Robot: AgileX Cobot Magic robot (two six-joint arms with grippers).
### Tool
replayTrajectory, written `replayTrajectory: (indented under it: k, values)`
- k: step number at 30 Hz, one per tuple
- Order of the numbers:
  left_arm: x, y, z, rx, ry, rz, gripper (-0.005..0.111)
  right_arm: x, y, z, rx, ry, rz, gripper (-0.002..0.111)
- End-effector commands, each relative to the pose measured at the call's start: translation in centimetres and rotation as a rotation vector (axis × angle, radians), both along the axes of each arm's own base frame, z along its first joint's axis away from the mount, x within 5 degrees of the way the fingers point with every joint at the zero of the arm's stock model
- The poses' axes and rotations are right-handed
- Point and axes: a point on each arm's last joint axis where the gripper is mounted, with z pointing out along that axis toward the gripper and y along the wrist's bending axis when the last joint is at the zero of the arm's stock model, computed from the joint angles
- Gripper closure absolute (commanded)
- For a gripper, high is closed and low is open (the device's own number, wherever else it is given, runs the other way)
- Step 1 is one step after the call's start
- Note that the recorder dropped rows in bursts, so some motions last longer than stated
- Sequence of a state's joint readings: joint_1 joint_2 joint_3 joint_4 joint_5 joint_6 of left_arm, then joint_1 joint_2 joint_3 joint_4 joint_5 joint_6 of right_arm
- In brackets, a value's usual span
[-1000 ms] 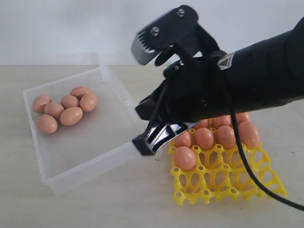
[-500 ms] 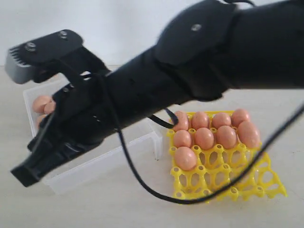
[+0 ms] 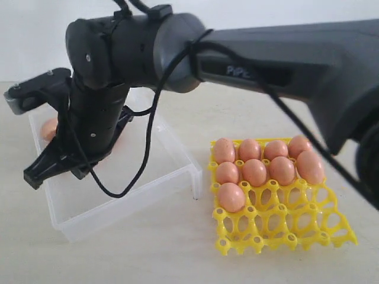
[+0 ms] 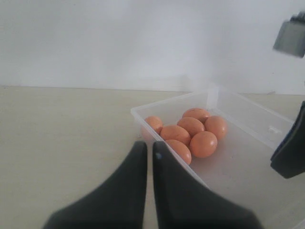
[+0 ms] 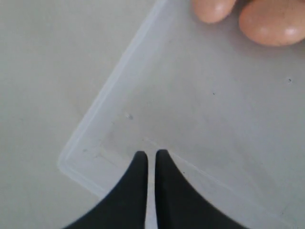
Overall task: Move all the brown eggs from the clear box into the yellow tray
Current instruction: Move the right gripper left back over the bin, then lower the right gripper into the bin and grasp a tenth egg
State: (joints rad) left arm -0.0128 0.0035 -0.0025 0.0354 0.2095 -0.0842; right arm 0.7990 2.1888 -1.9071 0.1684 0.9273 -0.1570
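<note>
The clear box (image 3: 118, 204) lies at the left, and my right arm reaches across over it. My right gripper (image 3: 35, 176) hangs shut and empty above the box's near-left corner; in the right wrist view its tips (image 5: 151, 155) sit over the bare box floor (image 5: 200, 109), with two brown eggs (image 5: 274, 21) further in. The arm hides most of the box's eggs; one (image 3: 48, 129) peeks out. The yellow tray (image 3: 278, 228) at the right holds several brown eggs (image 3: 254, 171) in its far rows. My left gripper (image 4: 145, 149) is shut and empty, just outside the box, near several eggs (image 4: 190, 126).
The tray's front two rows of cells (image 3: 266, 222) are open except for one egg. The right arm's black cable (image 3: 148, 160) loops down over the box. A pale wall stands behind the beige table (image 3: 148, 254).
My right arm has swung left from beside the yellow tray to over the clear box's near-left corner. Its gripper stayed shut and empty. No eggs moved.
</note>
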Motion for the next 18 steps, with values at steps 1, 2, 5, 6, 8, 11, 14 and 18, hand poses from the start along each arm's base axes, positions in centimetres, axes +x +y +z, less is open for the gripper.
replayTrajectory:
  k: [1,2,5,6,8,11,14,18]
  values:
    - [0.0,0.0,-0.1,0.000,-0.003,0.002,0.103,1.1,0.6,0.3,0.003,-0.067,0.000,0.109]
    - [0.0,0.0,-0.1,0.000,-0.003,0.002,0.103,1.4,1.0,0.6,0.048,-0.108,-0.010,0.109]
    - [0.0,0.0,-0.1,0.000,-0.003,0.002,0.103,2.6,1.9,2.0,0.211,-0.254,-0.057,0.109]
    - [0.0,0.0,-0.1,0.000,-0.003,0.002,0.103,3.0,2.2,2.4,0.275,-0.294,-0.090,0.109]
    - [0.0,0.0,-0.1,0.000,-0.003,0.002,0.103,3.8,2.8,2.4,0.375,-0.335,-0.152,0.109]
    - [0.0,0.0,-0.1,0.000,-0.001,0.002,0.103,4.7,3.3,0.6,0.440,-0.326,-0.227,0.109]
    - [0.0,0.0,-0.1,0.000,-0.001,0.002,0.103,5.5,3.4,-1.5,0.469,-0.278,-0.305,0.109]
    - [0.0,0.0,-0.1,0.000,-0.001,0.002,0.103,7.2,3.7,-2.5,0.563,-0.298,-0.376,0.109]
